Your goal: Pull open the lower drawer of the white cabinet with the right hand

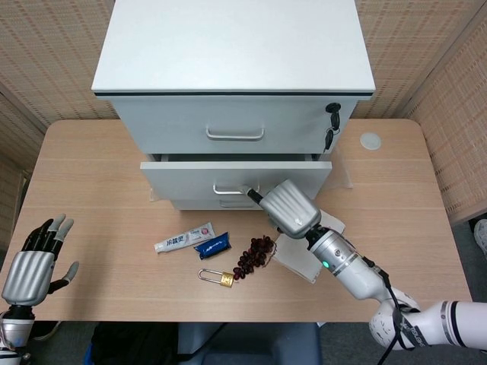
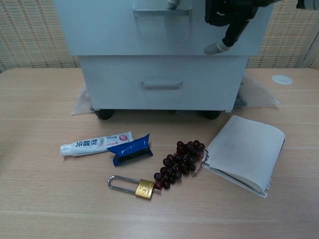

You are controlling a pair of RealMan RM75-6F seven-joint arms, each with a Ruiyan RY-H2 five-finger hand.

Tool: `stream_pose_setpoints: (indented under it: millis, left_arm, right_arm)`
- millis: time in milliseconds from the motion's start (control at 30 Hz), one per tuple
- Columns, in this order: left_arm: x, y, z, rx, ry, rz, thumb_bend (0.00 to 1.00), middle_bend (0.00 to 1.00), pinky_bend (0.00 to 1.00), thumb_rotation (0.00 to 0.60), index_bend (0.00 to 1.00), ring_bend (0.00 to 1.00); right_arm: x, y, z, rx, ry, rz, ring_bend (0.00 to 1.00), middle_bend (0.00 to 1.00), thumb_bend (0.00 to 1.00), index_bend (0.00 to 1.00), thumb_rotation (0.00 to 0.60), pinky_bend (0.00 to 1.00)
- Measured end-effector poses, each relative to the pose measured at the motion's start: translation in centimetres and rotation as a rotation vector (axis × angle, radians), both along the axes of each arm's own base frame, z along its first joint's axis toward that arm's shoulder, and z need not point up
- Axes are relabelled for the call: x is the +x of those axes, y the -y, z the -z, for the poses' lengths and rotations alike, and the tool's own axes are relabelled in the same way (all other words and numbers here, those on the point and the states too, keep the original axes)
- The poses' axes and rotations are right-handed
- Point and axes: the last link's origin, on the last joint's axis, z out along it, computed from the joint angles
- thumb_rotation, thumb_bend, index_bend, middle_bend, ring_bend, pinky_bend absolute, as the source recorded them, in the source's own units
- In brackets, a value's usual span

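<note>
The white cabinet (image 1: 228, 46) stands at the back of the table with three drawers. Its middle drawer (image 1: 183, 181) juts out a short way, showing a dark gap along its top. My right hand (image 1: 291, 207) grips that drawer's handle (image 1: 228, 189), fingers hooked at the handle's right end. In the chest view the right hand (image 2: 229, 15) hangs before the jutting drawer front. Beneath it the lowest drawer (image 2: 114, 84) sits flush, its handle (image 2: 160, 85) untouched. My left hand (image 1: 30, 266) rests open at the table's near left corner.
In front of the cabinet lie a toothpaste tube (image 1: 184, 237), a blue packet (image 1: 213, 245), dark grapes (image 1: 255, 255), a brass padlock (image 1: 219, 277) and an open notebook (image 1: 297, 260). Keys (image 1: 332, 122) hang from the top drawer's lock. A white disc (image 1: 370, 141) lies far right.
</note>
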Motion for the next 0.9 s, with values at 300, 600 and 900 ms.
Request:
stream_pose_setpoints:
  millis: [300,600,900]
  left_arm:
    - [0.0,0.0,0.1,-0.002,0.002,0.002,0.33,0.01,0.13,0.600,0.06,0.05]
    - [0.2,0.0,0.0,-0.002,-0.001,0.007,0.33,0.01,0.13,0.600,0.06,0.04]
    - [0.2,0.0,0.0,-0.001,-0.002,0.007,0.33,0.01,0.13,0.600,0.06,0.04]
  right_arm:
    - [-0.2,-1.5,-0.3,0.010,-0.012,-0.018,0.92,0.91,0.21,0.17,0.600,0.84]
    - [-0.2,-2.5,-0.5,0.018,-0.013,-0.034,0.93,0.91,0.21,0.17,0.600,0.84]
    - [0.2,-3.5,-0.5,0.035,-0.014,-0.060,0.93,0.91,0.21,0.17,0.600,0.84]
